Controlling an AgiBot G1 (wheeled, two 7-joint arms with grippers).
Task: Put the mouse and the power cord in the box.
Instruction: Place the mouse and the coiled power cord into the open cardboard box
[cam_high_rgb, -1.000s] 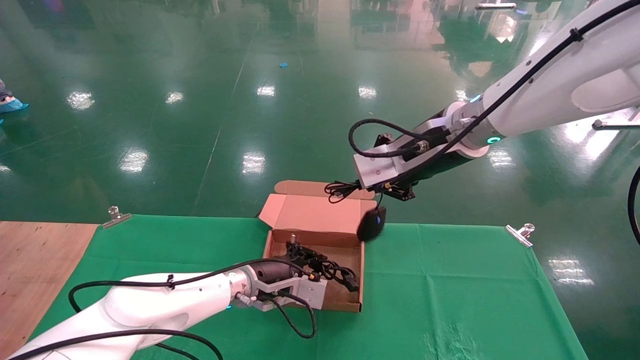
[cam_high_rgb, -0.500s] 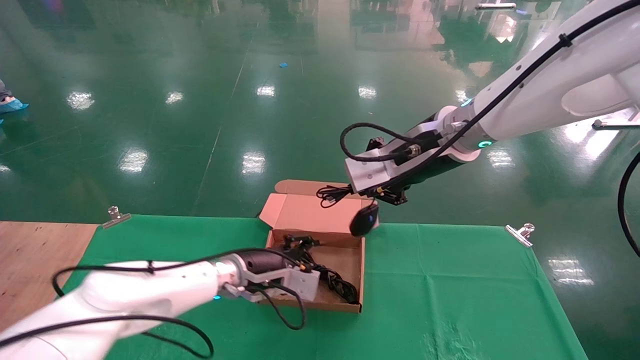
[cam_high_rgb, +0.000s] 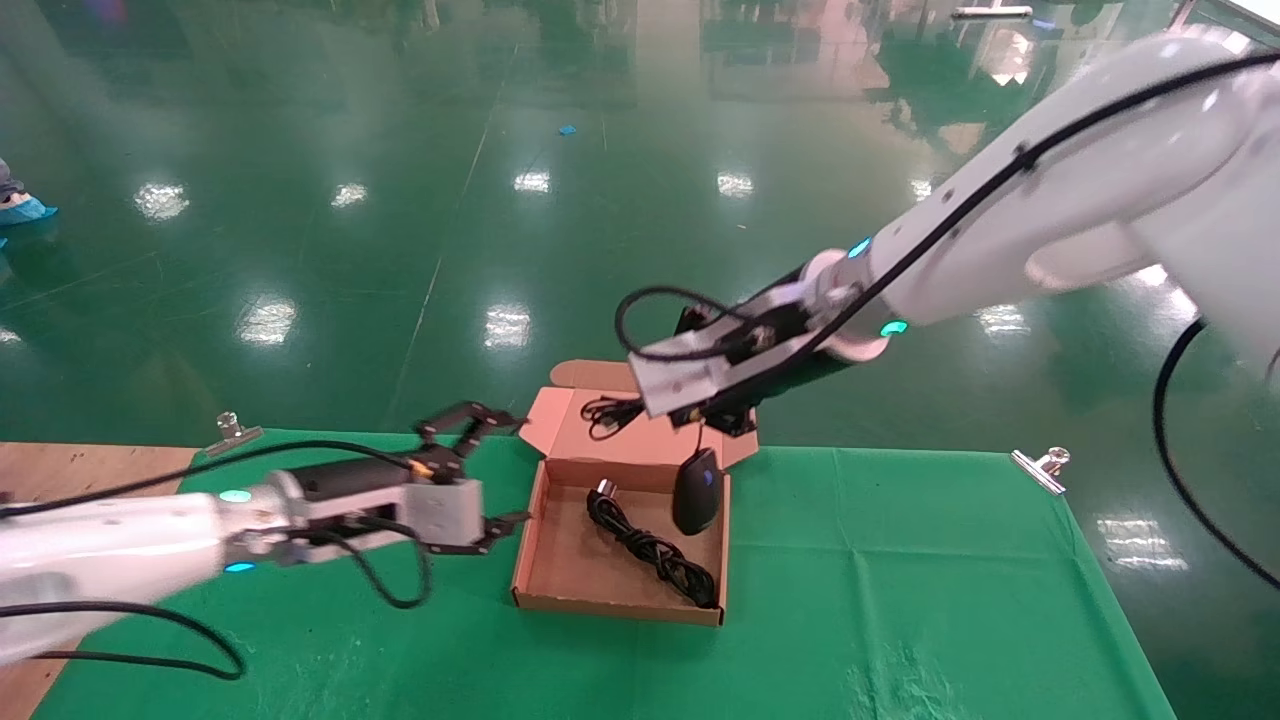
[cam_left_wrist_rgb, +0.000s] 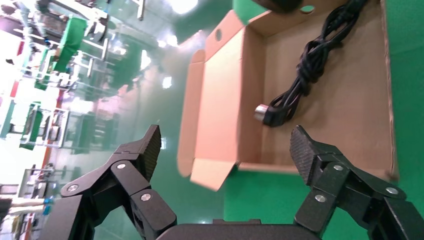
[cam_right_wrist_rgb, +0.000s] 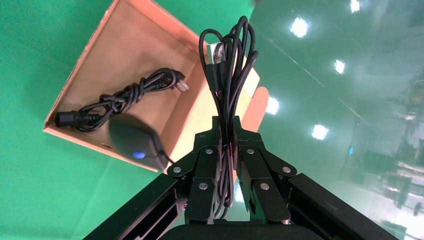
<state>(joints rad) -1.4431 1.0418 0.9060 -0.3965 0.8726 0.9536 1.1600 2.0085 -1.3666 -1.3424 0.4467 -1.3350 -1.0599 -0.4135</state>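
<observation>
My right gripper pinching the mouse cable, mouse dangling at the box's three-o'clock wall, power cord lying inside, my left gripper spreading wide at nine o'clock.

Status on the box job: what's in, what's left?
Done: power cord lies in the box; left gripper is open beside it, empty. In hand: right gripper is shut on the mouse's coiled cable, with the mouse hanging at the box's right wall. Left: lower the mouse inside and release.
</observation>
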